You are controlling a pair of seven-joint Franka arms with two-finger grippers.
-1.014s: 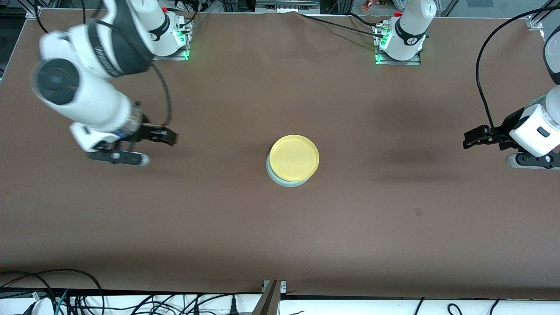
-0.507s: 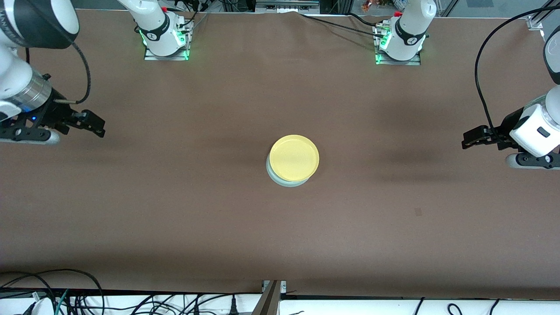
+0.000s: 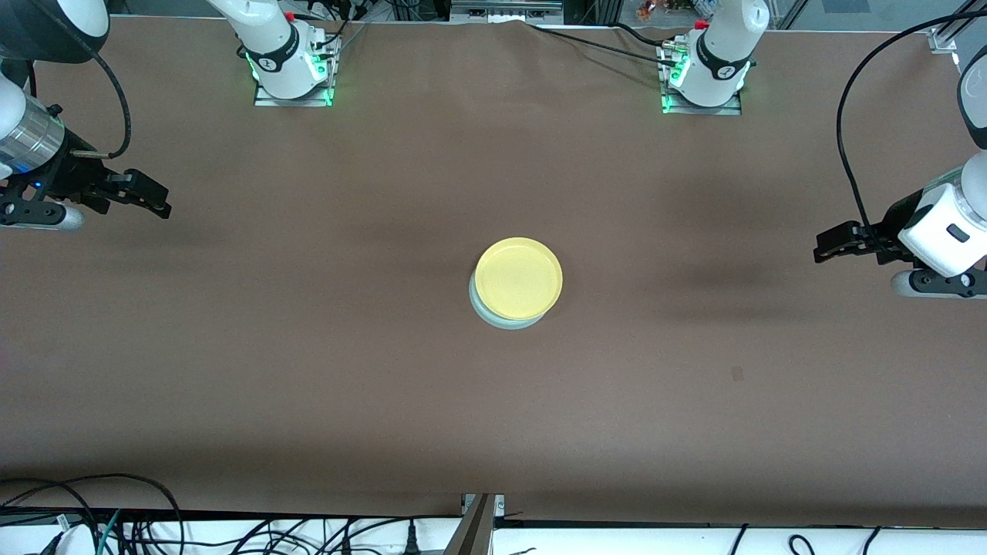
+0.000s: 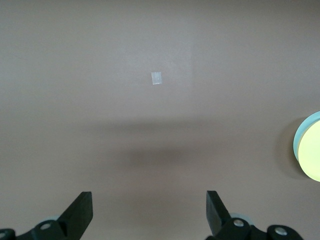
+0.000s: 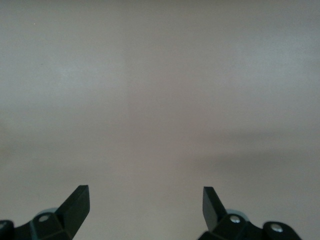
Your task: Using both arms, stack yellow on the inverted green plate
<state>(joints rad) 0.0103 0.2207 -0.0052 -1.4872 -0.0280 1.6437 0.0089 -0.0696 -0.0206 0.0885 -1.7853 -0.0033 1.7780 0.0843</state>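
Right end effector (image 3: pixel 150 198) withdrew; yellow (image 3: pixel 518 277) rests on green plate (image 3: pixel 493 317).

Yellow plate (image 3: pixel 518 277): upright, stacked on green plate (image 3: pixel 505 321), slightly offset; green rim exposed on side nearer cam. Located mid-table.

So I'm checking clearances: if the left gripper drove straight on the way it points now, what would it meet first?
Probably bare table. The open left gripper aims down at brown surface; the yellow plate on the green plate lies off to one side of that line.
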